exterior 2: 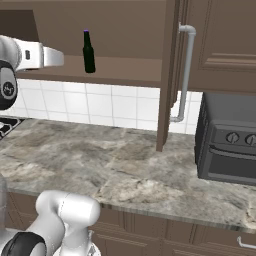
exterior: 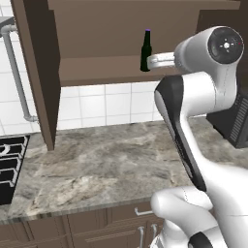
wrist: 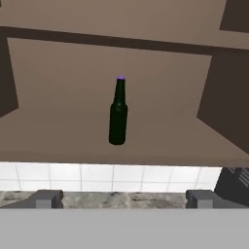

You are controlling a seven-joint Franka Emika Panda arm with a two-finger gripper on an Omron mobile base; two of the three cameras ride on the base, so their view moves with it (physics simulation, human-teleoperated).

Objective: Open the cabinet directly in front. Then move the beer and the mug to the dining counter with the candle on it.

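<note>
The cabinet [exterior: 111,38] stands open, its left door [exterior: 36,68] and right door [exterior 2: 169,75] swung out edge-on, the right one showing its silver bar handle [exterior 2: 185,75]. The beer [wrist: 117,114], a dark bottle with a purple cap, stands upright on the bare lower shelf [wrist: 58,131]; it also appears as the beer [exterior: 146,51] and the beer [exterior 2: 88,52]. My gripper [wrist: 124,199] is open, fingertips wide apart, level with the shelf's front edge and a short way in front of the bottle, touching nothing. The mug and the dining counter with the candle are out of view.
Below the cabinet lies a veined stone worktop [exterior: 106,164] against a white tiled wall [exterior 2: 115,107]. A black oven-like appliance [exterior 2: 227,140] sits at its right end and a black stove [exterior: 9,167] at its left. Brown drawers [exterior 2: 200,240] run under the front edge.
</note>
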